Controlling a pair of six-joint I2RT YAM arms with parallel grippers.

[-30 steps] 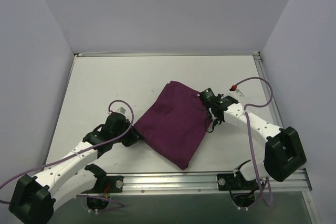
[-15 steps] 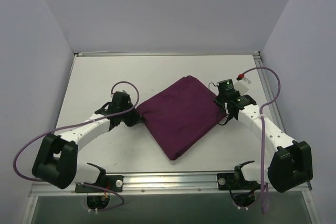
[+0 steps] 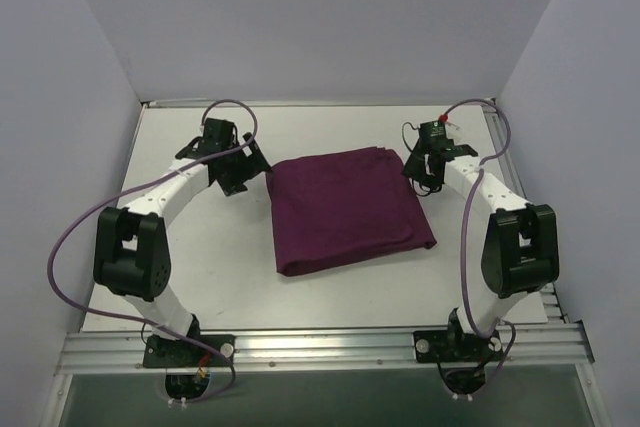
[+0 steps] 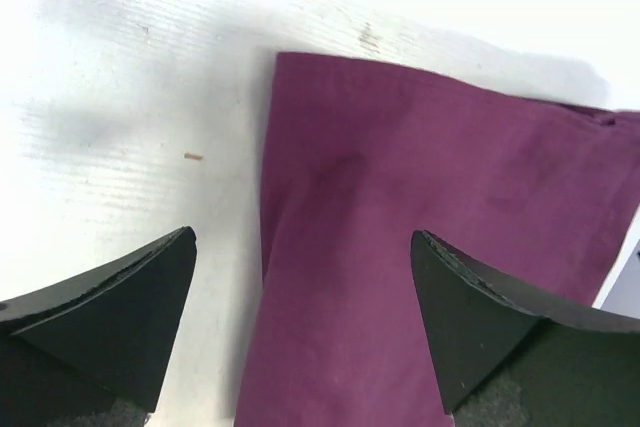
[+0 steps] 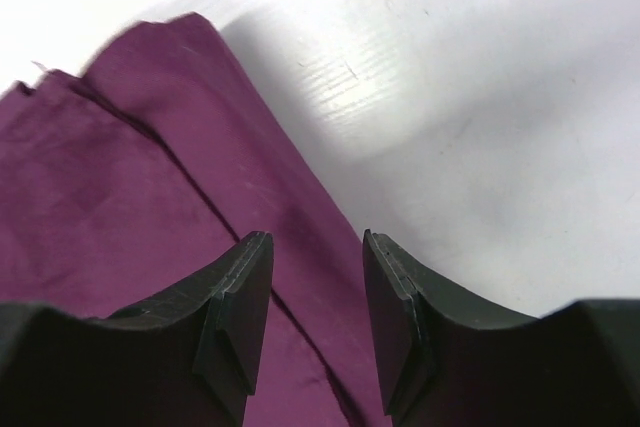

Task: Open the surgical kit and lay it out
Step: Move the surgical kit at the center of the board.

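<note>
Lying flat near the middle of the bench (image 3: pixel 180 247), the dark purple cloth wrap (image 3: pixel 345 209) of the surgical kit was seen folded shut into a rough rectangle. Whatever was wrapped inside was hidden by the cloth, and no metal was shown in any view. The left end effector (image 4: pixel 302 239) was held just beside the far left corner of the wrap, its jaws spread wide, and nothing was gripped between them. In the left wrist view that corner and the long left edge were framed between the two fingers. The right end effector (image 5: pixel 317 237) was placed at the far right corner, its jaws parted by a narrow gap only. A layered edge of the cloth was seen through that gap, but no pinch on it could be made out, so the cloth was judged to be free. The task was judged to be already under way: the bundle was set squarely between the two arms, yet no flap was lifted. Left to be done were the unfolding of each layer, the spreading of the cloth and the setting out of what was inside
</note>
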